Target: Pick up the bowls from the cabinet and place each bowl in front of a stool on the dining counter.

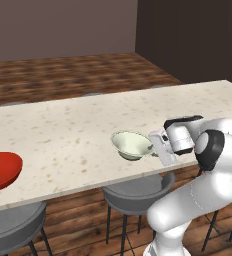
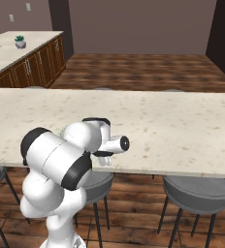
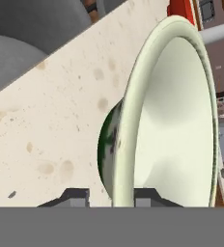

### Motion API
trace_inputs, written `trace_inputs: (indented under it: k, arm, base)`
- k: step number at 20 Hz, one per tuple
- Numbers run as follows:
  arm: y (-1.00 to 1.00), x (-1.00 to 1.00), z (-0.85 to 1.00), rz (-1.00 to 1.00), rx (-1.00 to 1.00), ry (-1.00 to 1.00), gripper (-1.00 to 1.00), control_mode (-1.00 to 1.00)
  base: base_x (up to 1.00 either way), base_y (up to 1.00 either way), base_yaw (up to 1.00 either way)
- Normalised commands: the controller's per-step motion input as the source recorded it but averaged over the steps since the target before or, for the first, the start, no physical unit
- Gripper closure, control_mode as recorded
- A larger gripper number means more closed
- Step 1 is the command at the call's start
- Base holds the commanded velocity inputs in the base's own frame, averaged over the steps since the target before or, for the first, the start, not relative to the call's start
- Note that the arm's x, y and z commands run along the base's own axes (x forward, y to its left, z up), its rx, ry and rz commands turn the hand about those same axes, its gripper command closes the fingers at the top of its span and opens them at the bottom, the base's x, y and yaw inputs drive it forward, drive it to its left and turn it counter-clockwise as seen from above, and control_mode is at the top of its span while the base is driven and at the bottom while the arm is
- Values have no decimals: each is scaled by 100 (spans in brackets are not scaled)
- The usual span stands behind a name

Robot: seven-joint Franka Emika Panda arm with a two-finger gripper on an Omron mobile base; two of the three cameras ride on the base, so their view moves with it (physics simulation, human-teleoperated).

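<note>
The cream-white bowl (image 1: 132,145) with its green band rests tilted on the dining counter (image 1: 78,125), near the front edge and above a grey stool (image 1: 138,190). My gripper (image 1: 153,148) is at the bowl's right rim. In the hand view the bowl (image 3: 181,120) fills the right side and my gripper (image 3: 111,197) straddles its rim, open, with a gap beside the left fingertip (image 3: 77,197). The red bowl (image 1: 0,170) sits on the counter at the far left, above another stool (image 1: 13,225). The cabinet is in view.
In the right base view my arm covers the counter (image 2: 172,126) edge, with a stool (image 2: 201,193) under it at the right. A wooden drawer unit with a stone top (image 2: 22,53) and a small plant (image 2: 20,41) stands at the back left. Wood floor lies beyond.
</note>
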Motion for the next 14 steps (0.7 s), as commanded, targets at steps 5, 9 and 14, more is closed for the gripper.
trace_inputs:
  k: [5,9,14]
  arm:
    - [0,0,0,0,0,0,-100,-100]
    - [1,0,0,0,0,0,-100,-100]
    - [0,0,24,0,-5,0,-100,-100]
  base:
    - [0,0,0]
    - [0,0,0]
    - [0,0,0]
